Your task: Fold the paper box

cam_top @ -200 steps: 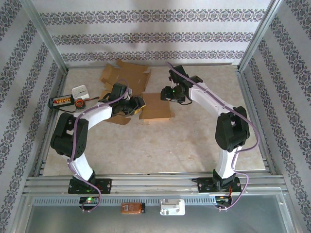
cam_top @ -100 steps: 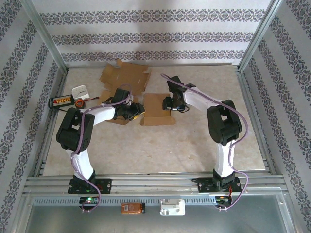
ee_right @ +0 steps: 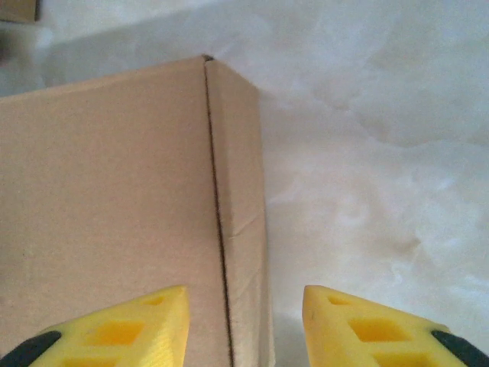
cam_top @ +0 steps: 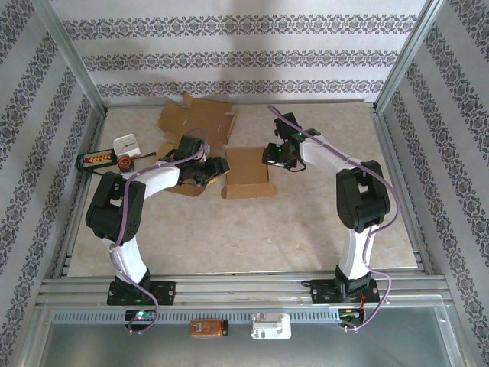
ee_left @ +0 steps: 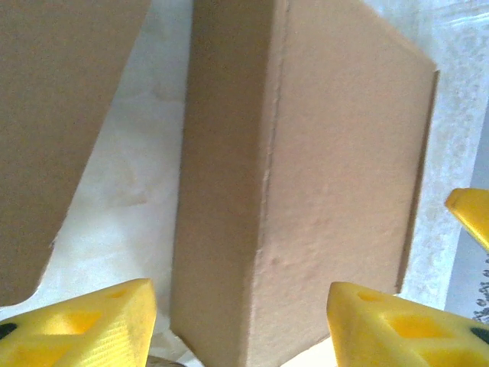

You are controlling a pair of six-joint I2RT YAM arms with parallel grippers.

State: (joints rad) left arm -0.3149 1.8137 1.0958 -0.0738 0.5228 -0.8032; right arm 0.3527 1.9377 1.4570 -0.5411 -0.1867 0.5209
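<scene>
The paper box (cam_top: 248, 172) lies in the middle of the table, its top flat, between the two arms. Since a second ago the left gripper (ee_left: 241, 297) has been widened, so its jaws now stand open just clear of the box's left side, which is judged released. The right gripper (ee_right: 244, 294) has been brought down to the right edge and is closing astride it, with nothing gripped.
</scene>
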